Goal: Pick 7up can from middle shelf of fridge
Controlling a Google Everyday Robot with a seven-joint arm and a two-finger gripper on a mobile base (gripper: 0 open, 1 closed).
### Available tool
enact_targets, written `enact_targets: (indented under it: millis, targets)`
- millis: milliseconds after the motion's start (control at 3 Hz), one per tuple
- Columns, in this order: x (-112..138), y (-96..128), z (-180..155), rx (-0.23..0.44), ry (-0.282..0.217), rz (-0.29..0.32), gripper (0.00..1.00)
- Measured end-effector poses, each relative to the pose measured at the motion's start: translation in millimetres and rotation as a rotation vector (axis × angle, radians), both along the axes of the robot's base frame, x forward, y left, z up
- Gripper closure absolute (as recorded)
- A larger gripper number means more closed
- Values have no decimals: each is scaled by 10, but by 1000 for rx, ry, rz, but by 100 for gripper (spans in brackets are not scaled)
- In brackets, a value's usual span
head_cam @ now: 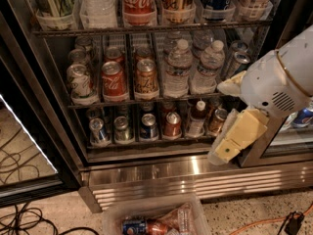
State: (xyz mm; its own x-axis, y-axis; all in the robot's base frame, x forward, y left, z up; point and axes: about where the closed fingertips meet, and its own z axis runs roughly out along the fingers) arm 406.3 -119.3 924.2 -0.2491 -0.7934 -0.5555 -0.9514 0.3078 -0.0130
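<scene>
The fridge [161, 176] stands open with its ribbed steel base low in the camera view. On the middle shelf [146, 101], the 7up can [79, 81], whitish-silver with green marks, stands at the front of the leftmost lane. Beside it are a red Coca-Cola can [113, 80] and an orange-brown can [146, 78], then clear water bottles [178, 68]. My gripper [218, 123] is at the right, in front of the shelf's right end and far from the 7up can. Its two cream fingers [238, 137] point left, spread apart and empty.
The top rack holds tall cans in clear cups [138, 4]. The lower rack holds small cans and bottles [148, 126]. A clear bin [155, 218] with cans lies on the floor below. Black cables [19, 218] lie at left and an orange cable [257, 223] at right.
</scene>
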Motion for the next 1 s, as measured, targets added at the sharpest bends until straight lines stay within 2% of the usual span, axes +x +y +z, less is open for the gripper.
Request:
enact_targets:
  millis: [333, 667, 1000]
  targets:
    - [32, 50, -30, 30, -7, -13, 0]
    - [-33, 374, -187, 117, -29, -15, 0]
    - [-138, 868, -481, 252, -49, -14, 0]
